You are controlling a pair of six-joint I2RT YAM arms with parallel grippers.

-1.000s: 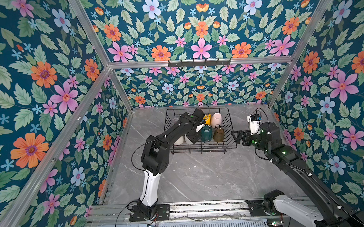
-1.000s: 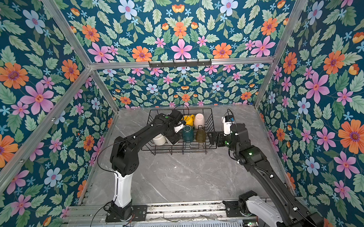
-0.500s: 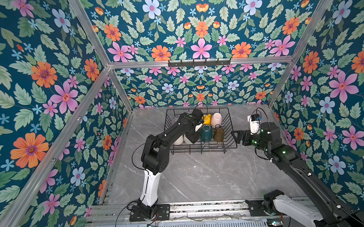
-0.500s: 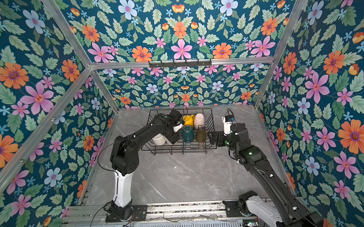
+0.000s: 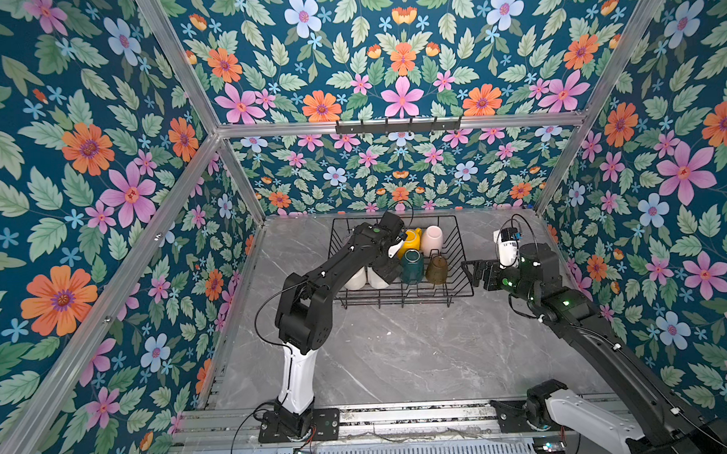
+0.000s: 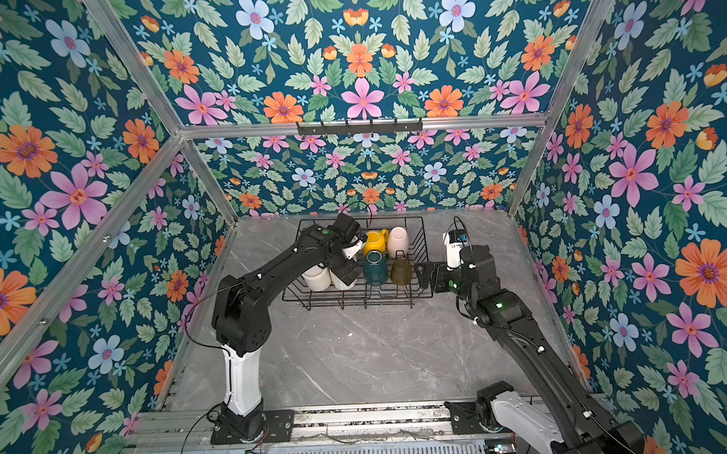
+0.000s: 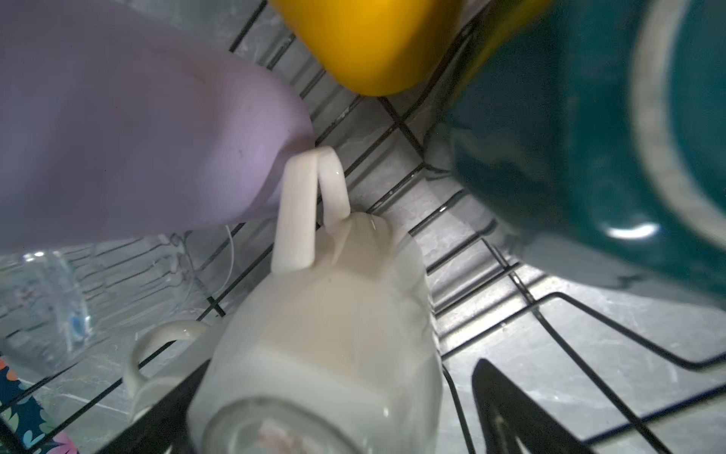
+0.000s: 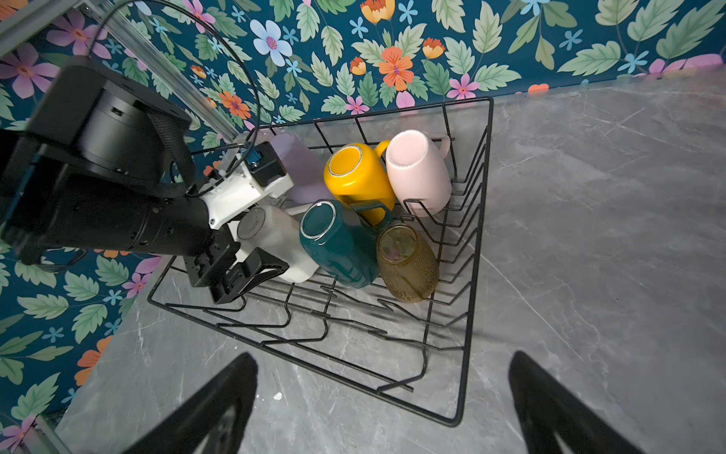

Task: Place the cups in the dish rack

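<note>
Black wire forms the rectangular dish rack (image 5: 458,249), which is seen in both top views at the far end of the grey marbled table (image 5: 399,360). Within it a yellow ceramic mug (image 5: 410,239) and a pale cream cup (image 5: 431,239) are placed at the back. A dark green mug (image 5: 412,268) and an olive-amber textured glass (image 5: 436,270) are set in front of them. Left of the green mug, a white ceramic mug (image 5: 378,280) and a second white mug (image 5: 355,279) are found. The left gripper (image 5: 390,272) is lowered into the rack at the white ceramic mug. The right gripper (image 5: 475,272) is held just outside the rack's right side, above the table.

From the left wrist, the white ceramic mug (image 7: 322,334) is shown between the spread jaws of the left gripper (image 7: 341,369), and a gap is visible between it and one dark finger (image 7: 506,412). A lilac tumbler (image 7: 137,125) is seen just beside the mug's handle, and a clear glass (image 7: 47,306) beyond it.

From the right wrist, the right gripper (image 8: 385,393) is seen with its jaws spread wide and nothing held, above the table by a rack corner (image 8: 467,353). The yellow mug (image 8: 353,177), cream cup (image 8: 420,177), green mug (image 8: 338,243), amber glass (image 8: 408,263) and white ceramic mug (image 8: 271,239) are all turned base-up inside the rack.
</note>
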